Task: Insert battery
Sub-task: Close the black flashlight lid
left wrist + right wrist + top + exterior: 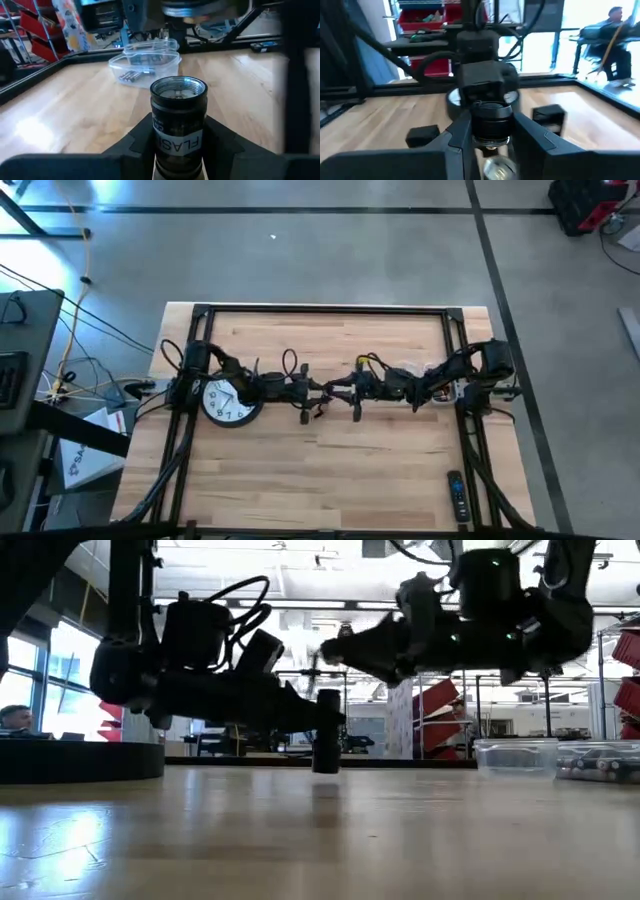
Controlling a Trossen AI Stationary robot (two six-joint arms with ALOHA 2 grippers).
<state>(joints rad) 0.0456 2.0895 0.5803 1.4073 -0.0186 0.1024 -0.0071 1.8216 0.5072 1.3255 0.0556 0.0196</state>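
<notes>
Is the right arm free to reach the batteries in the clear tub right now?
Probably not: the right gripper is shut on the flashlight cap, so it has no free fingers for the batteries in the tub.

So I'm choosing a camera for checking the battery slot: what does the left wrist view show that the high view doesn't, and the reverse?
Only the left wrist view shows the open end of the flashlight body in the left end effector, and the loose batteries in the clear tub. Only the high view shows the wall clock. Both show the remote and the wooden table.
</notes>
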